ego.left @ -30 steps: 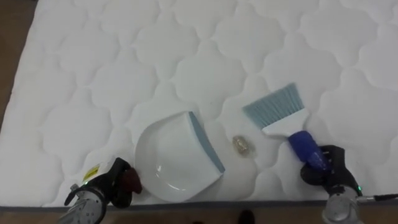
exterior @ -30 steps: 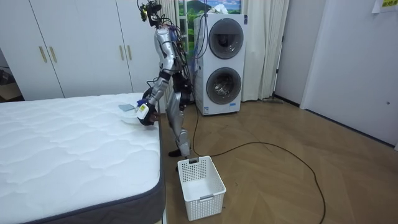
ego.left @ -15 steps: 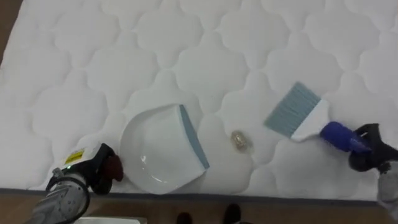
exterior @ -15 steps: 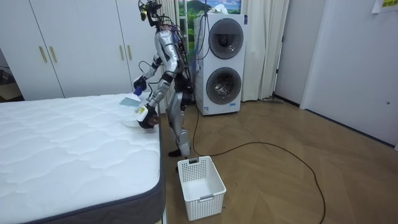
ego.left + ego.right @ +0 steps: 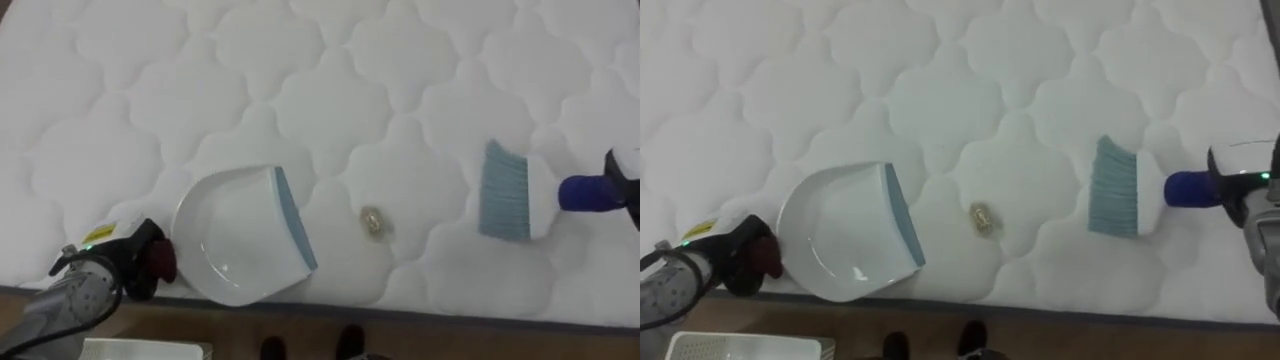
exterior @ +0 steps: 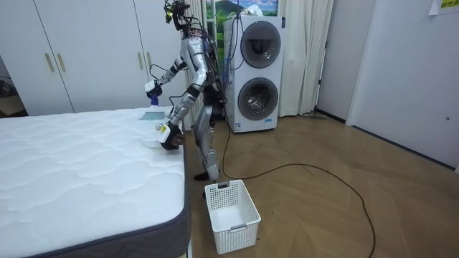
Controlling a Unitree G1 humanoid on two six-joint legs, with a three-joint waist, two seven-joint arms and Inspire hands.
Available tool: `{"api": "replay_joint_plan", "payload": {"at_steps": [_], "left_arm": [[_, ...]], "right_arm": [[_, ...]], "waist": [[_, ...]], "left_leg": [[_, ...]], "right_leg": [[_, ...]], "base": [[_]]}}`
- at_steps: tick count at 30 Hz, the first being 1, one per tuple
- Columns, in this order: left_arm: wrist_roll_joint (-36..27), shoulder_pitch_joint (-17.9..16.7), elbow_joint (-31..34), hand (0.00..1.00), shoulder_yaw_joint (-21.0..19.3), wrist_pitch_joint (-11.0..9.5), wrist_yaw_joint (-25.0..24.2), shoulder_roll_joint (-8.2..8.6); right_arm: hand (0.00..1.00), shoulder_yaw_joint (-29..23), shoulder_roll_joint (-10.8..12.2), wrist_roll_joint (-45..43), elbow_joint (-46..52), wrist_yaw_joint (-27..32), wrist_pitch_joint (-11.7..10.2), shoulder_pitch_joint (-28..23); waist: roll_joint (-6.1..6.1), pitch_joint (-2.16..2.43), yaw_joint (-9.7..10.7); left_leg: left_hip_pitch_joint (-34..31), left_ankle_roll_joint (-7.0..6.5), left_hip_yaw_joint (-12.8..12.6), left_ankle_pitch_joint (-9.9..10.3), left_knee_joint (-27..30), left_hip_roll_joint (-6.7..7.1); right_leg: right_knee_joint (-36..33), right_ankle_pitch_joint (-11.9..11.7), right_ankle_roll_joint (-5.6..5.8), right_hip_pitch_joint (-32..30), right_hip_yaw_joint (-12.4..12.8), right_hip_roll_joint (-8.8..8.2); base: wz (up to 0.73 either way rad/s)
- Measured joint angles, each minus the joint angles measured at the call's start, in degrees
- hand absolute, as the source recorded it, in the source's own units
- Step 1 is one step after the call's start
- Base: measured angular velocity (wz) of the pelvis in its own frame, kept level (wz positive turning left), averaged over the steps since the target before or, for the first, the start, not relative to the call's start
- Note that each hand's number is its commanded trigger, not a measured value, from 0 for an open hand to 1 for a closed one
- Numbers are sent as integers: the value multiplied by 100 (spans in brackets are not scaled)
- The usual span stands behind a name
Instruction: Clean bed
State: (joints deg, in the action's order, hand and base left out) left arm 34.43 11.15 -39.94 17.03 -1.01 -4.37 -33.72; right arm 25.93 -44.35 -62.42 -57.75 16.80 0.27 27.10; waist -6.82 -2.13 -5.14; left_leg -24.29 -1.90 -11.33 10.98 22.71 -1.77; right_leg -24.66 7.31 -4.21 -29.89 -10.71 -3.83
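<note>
Left hand (image 5: 115, 265) is clamped on the handle of the dustpan (image 5: 235, 240), a light, stiff shell flat at the mattress (image 5: 300, 80) edge. The scrap (image 5: 371, 222), between pan lip and brush (image 5: 505, 192), looks light and easily flicked; its nature is unclear. Right hand (image 5: 1248, 198), partly cut off, grips the brush's blue handle.

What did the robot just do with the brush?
The right robot hand swung the blue-handled brush with pale blue bristles up and out to its right, away from the small crumpled scrap. The left robot hand kept the white plastic dustpan on the white quilted mattress; scrap unmoved.
</note>
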Motion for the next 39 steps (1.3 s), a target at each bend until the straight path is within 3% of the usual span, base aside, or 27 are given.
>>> {"api": "replay_joint_plan", "payload": {"at_steps": [7, 11, 17, 26, 34, 39], "left_arm": [[20, 65, -5, 100, -1, -36, -147, -123], [4, 59, -48, 100, 117, -35, -200, -160], [2, 56, -76, 100, 124, -39, -264, -218], [8, 88, -110, 100, 141, -100, -263, -222], [3, 81, -112, 100, 215, -100, -246, -226], [3, 84, -181, 100, 233, -193, -227, -217]], "right_arm": [[100, 48, -109, -498, 914, -509, 111, -271], [100, 213, -112, -536, 1217, -709, 233, -389], [100, 268, -103, -589, 1462, -939, 236, -404], [100, 458, -28, -524, 1718, -1146, 347, -410], [100, 597, -13, -270, 2252, -1596, 344, -418], [100, 598, 97, -173, 2789, -1711, 164, -464]], "waist": [[-22, -10, -15], [-53, -13, 0], [-68, -11, -9], [-42, -16, 2], [59, -21, -13], [75, -18, 36]], "left_leg": [[-105, 23, -6, 183, 302, -152], [-104, 32, 37, 193, 288, -167], [-108, 63, 42, 217, 302, -257], [-100, 76, 34, 242, 286, -267], [1, 109, -87, 251, 249, -350], [14, 133, -95, 237, 207, -347]], "right_leg": [[12, -14, -20, 51, -78, 100], [110, -28, -30, 94, -138, 116], [301, -140, -50, 189, -198, 214], [313, -146, -61, 181, -174, 237], [402, -211, -111, 257, -194, 300], [423, -221, -136, 245, -220, 302]], "base": [[-3], [2], [-5], [-2], [-9], [-7]]}}
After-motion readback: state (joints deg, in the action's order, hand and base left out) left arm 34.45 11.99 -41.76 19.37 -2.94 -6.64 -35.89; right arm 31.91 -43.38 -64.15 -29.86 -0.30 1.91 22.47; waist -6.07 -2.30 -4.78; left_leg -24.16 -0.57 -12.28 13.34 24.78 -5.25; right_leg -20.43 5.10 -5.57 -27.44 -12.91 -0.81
